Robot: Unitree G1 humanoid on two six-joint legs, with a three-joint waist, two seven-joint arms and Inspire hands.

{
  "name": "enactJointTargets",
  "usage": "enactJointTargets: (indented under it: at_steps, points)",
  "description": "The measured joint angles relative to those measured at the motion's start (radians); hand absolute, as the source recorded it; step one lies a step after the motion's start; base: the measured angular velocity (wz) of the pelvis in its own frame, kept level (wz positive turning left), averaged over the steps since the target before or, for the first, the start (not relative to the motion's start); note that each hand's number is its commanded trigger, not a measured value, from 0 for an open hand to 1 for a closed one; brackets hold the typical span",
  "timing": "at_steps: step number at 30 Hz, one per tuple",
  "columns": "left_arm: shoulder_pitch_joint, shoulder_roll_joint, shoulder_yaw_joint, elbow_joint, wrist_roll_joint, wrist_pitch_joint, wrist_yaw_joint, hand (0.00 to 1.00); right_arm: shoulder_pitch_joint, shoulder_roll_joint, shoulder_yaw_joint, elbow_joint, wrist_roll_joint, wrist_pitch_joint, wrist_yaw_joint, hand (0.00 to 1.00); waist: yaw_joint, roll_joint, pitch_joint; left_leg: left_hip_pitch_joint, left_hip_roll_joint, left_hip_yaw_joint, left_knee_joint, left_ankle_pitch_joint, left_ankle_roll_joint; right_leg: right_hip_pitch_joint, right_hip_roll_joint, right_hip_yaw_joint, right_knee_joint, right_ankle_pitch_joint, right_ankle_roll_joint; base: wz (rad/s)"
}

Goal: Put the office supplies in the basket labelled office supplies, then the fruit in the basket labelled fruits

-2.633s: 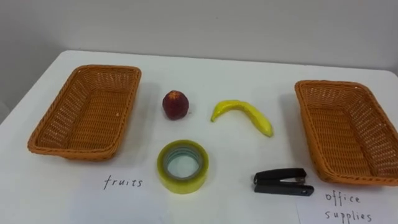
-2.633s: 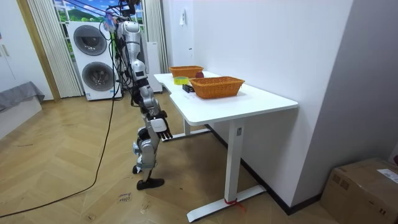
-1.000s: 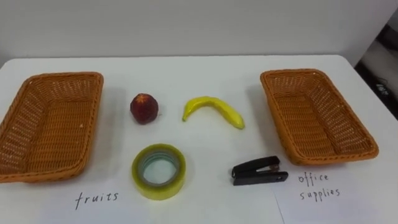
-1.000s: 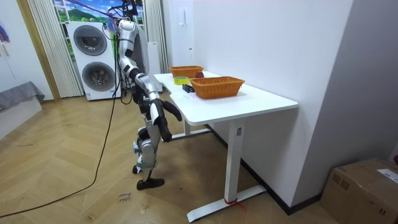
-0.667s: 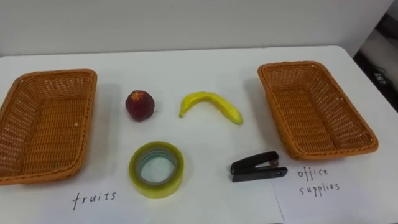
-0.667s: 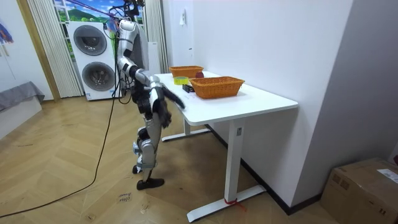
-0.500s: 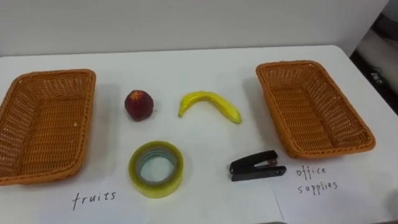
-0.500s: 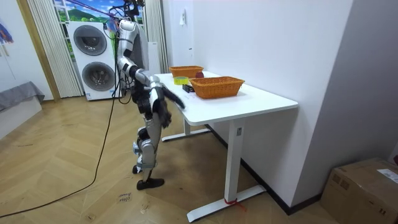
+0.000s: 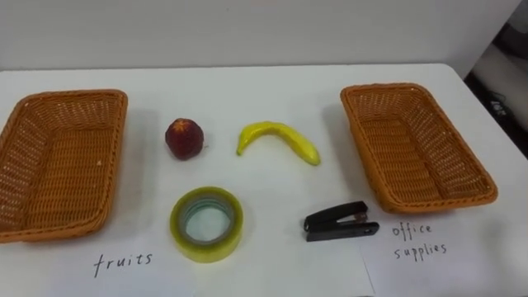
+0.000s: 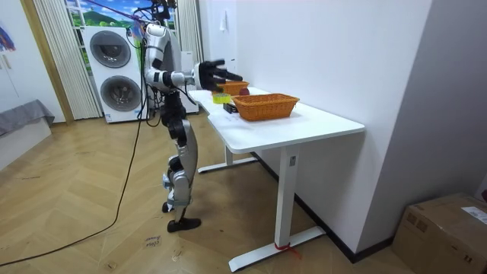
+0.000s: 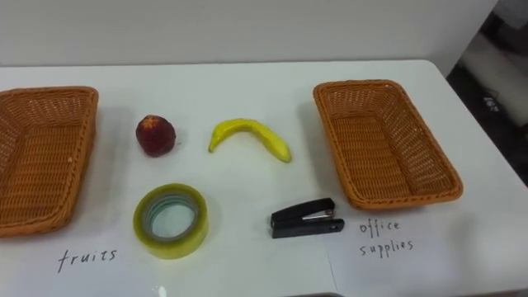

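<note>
Over the table's (image 9: 272, 91) near edge the right hand (image 10: 211, 74) hangs empty, fingers straight and spread. Yellow tape roll (image 9: 206, 223) and black stapler (image 9: 341, 221) lie nearest, with the dark red peach (image 9: 184, 138) and curved banana (image 9: 277, 140) beyond, between the empty left basket (image 9: 116, 157) and right basket (image 9: 360, 148) at the side edges. A careless nudge could roll the peach away.
</note>
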Motion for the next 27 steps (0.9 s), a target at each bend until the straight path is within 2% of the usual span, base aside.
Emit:
enactJointTargets:
  at_steps: [4, 6, 11, 13, 18, 21, 24, 27]
  points:
    - [-0.004, -0.001, -0.003, 0.0, 0.002, -0.011, -0.003, 0.0, -0.014, -0.019, 0.002, -0.049, -0.055, -0.012, 0.049, 0.0, 0.003, -0.003, -0.0002, 0.002, 0.0, 0.0, 0.0, 0.0, 0.0, 0.003, 0.0, -0.001, 0.001, 0.0, 0.0, 0.0]
    - [-0.005, -0.001, -0.005, 0.009, 0.002, -0.022, -0.006, 0.0, -0.02, -0.02, 0.006, -0.107, -0.132, -0.014, 0.072, 0.0, 0.01, -0.004, -0.0005, 0.002, 0.0, 0.0, 0.001, 0.0, 0.0, 0.001, 0.0, 0.0, 0.005, 0.0, 0.0, 0.0]
    - [-0.005, -0.003, -0.004, 0.01, 0.003, -0.028, -0.006, 0.0, -0.055, -0.025, 0.031, -0.169, -0.209, -0.027, 0.111, 0.0, 0.03, -0.008, 0.0041, 0.0, 0.001, 0.001, 0.001, 0.0, 0.0, -0.008, 0.0, 0.002, 0.014, -0.001, -0.001, -0.02]
    - [-0.005, -0.004, -0.005, 0.01, 0.005, -0.027, -0.006, 0.0, -0.07, -0.032, 0.048, -0.169, -0.225, -0.027, 0.134, 0.0, 0.035, -0.016, 0.0063, -0.004, 0.001, 0.001, 0.002, 0.0, 0.0, -0.01, 0.0, 0.002, 0.014, -0.001, -0.001, 0.0]
    - [-0.018, -0.011, -0.003, 0.018, 0.015, -0.029, -0.024, 0.0, -0.114, -0.041, 0.071, -0.186, -0.308, -0.027, 0.22, 0.0, 0.049, -0.022, 0.0036, -0.003, 0.0, 0.0, 0.003, 0.0, 0.0, -0.007, -0.001, 0.002, 0.014, 0.0, -0.001, 0.0]
    - [-0.024, -0.009, -0.003, 0.019, 0.029, -0.033, -0.025, 0.0, -0.114, -0.052, 0.119, -0.219, -0.327, -0.027, 0.289, 0.0, 0.054, -0.023, 0.0023, -0.002, 0.003, -0.002, 0.005, 0.0, 0.0, 0.0, 0.0, -0.003, 0.013, 0.001, -0.002, 0.03]
    - [-0.03, -0.008, -0.003, 0.019, 0.041, -0.033, -0.026, 0.0, -0.116, -0.084, 0.164, -0.239, -0.374, -0.022, 0.358, 0.0, 0.058, -0.024, 0.0021, -0.003, 0.005, -0.002, 0.003, 0.0, 0.0, 0.0, 0.001, -0.007, 0.013, 0.002, -0.004, 0.01]
    - [-0.036, -0.003, -0.003, 0.029, 0.041, -0.033, -0.025, 0.0, -0.149, -0.087, 0.197, -0.247, -0.436, -0.02, 0.421, 0.0, 0.058, -0.023, 0.0021, -0.004, 0.006, -0.005, 0.003, 0.0, -0.001, 0.001, -0.002, -0.038, 0.013, 0.004, -0.006, 0.03]
